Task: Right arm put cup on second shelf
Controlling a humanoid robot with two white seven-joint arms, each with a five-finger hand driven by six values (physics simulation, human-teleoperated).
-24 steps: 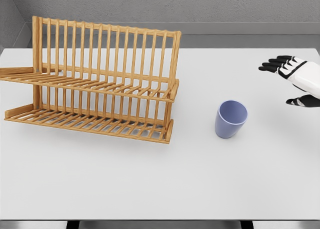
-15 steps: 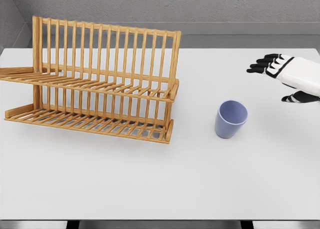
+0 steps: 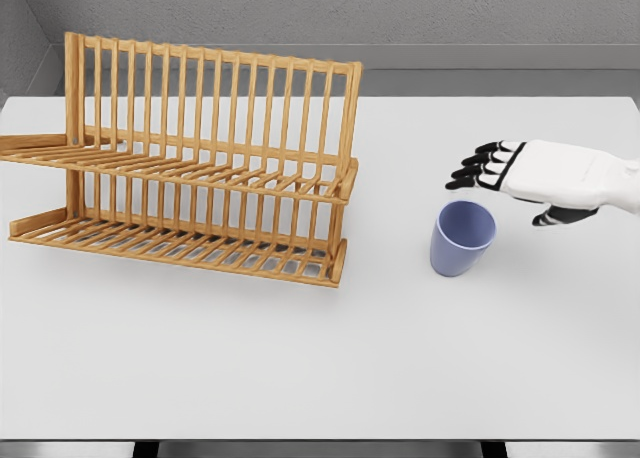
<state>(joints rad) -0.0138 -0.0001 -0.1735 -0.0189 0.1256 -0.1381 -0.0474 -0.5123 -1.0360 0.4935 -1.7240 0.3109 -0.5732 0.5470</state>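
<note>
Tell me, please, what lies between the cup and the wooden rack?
Nothing: the head view shows only bare white table between the cup and the wooden rack.

The right arm comes in from the right edge of the head view, a little above mid-height, and runs nearly level toward the left. Only its white forearm end and wrist show. The right hand [image 3: 530, 173] is held flat, back upward, palm facing down. Its four black fingers [image 3: 478, 163] lie side by side, stretched out and slightly bent at the tips, pointing left. The black thumb [image 3: 560, 216] hangs below the palm on the near side, apart from the fingers. The hand is spread loosely and holds nothing. The back of the hand is white, the finger segments black. No left arm shows.
</note>
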